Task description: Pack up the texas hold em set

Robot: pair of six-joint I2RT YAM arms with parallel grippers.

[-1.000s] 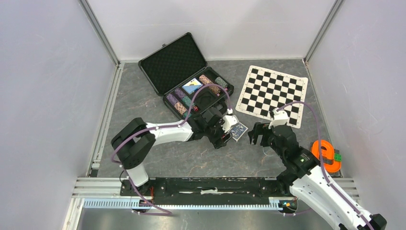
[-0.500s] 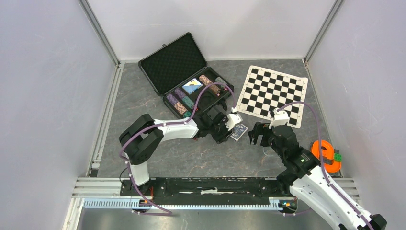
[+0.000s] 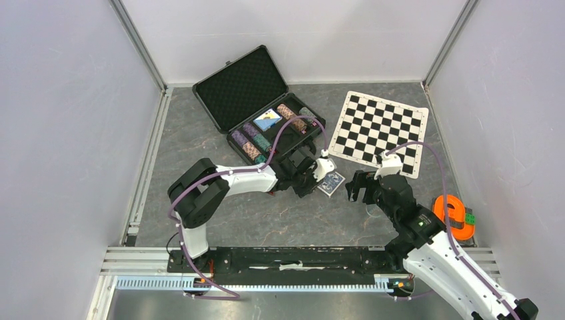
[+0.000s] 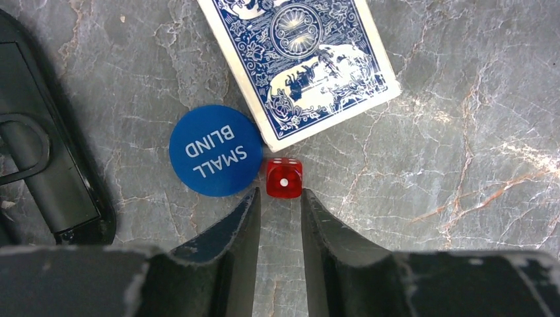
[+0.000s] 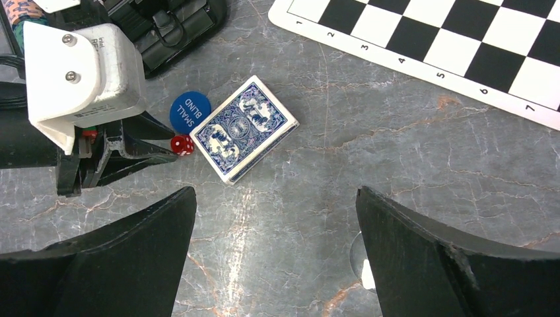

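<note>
The black briefcase (image 3: 248, 90) lies open at the back, with striped chip stacks (image 3: 252, 143) and a card deck (image 3: 267, 119) in its tray. A blue-backed deck (image 4: 300, 63) lies on the table in front of it, also in the top view (image 3: 331, 182). Beside it are a blue "SMALL BLIND" button (image 4: 216, 150) and a red die (image 4: 284, 178). My left gripper (image 4: 280, 196) is low over the table, jaws slightly apart, and the die sits just beyond the tips. My right gripper (image 5: 275, 198) is wide open and empty, to the right of the deck (image 5: 244, 127).
The checkered chess mat (image 3: 380, 130) lies at the back right. An orange plastic object (image 3: 454, 217) sits by the right arm. The case's front edge and handle (image 4: 39, 165) are close behind my left gripper.
My left gripper has come down a little and now lines up on the die. The deck and the right arm have barely moved.
</note>
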